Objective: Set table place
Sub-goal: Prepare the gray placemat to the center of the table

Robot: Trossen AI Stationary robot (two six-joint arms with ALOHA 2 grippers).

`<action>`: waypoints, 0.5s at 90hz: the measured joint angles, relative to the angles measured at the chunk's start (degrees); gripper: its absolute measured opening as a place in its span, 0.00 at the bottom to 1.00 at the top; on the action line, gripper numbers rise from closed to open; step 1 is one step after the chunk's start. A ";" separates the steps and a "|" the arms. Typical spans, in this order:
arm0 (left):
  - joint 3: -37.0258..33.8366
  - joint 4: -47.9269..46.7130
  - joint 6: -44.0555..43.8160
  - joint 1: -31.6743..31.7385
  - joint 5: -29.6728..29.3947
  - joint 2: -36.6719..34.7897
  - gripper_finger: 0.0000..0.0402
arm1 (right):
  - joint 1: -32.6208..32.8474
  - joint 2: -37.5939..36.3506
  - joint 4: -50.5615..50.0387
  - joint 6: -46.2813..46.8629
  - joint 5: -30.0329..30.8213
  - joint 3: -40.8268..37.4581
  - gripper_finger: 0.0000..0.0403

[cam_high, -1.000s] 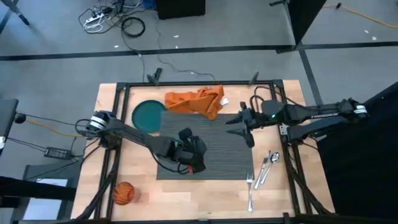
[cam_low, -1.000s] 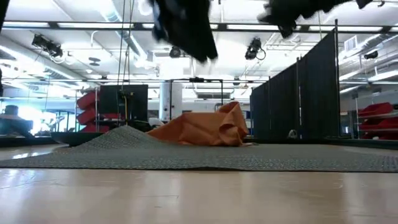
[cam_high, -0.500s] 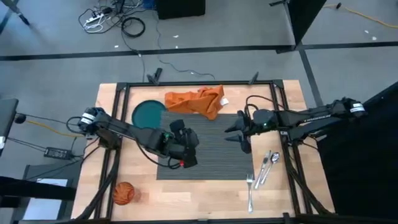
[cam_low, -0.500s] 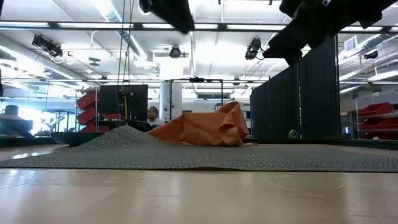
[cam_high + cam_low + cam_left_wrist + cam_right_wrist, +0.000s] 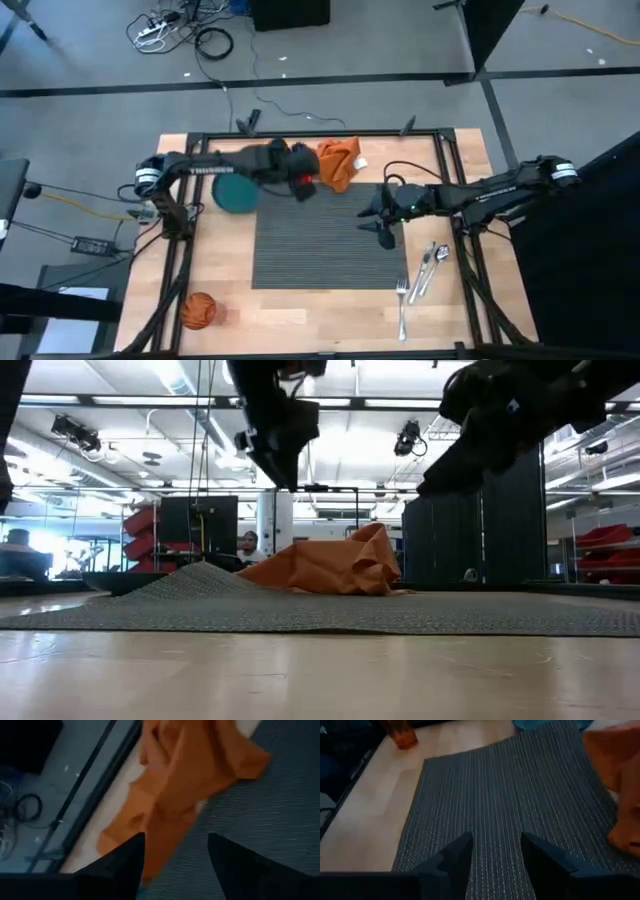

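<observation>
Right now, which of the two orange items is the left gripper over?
The crumpled orange napkin at the table's far edge. The left gripper hovers at it with fingers open. The orange cup sits alone at the near left corner.

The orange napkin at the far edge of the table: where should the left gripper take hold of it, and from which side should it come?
Grip a raised fold of the orange napkin from above. It lies crumpled, with loose ridges standing up, partly on the placemat. The left gripper is open above it, so a straight descent onto a ridge probably suits best.
</observation>
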 joint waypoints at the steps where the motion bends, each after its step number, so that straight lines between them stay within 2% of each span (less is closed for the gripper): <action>1: 0.00 0.20 0.28 0.46 0.20 0.00 0.51 | 0.00 0.15 0.07 -0.03 -0.01 0.00 0.36; 23: -0.06 4.12 4.15 10.32 13.31 1.81 0.54 | -0.02 1.56 0.71 -2.64 0.03 0.00 0.36; 34: -2.92 11.07 7.74 13.28 16.07 2.61 0.60 | -0.02 1.54 1.73 -2.73 0.03 0.02 0.36; 45: -6.00 13.73 10.39 15.90 18.86 3.99 0.63 | -0.02 1.56 1.36 -2.73 0.03 0.02 0.36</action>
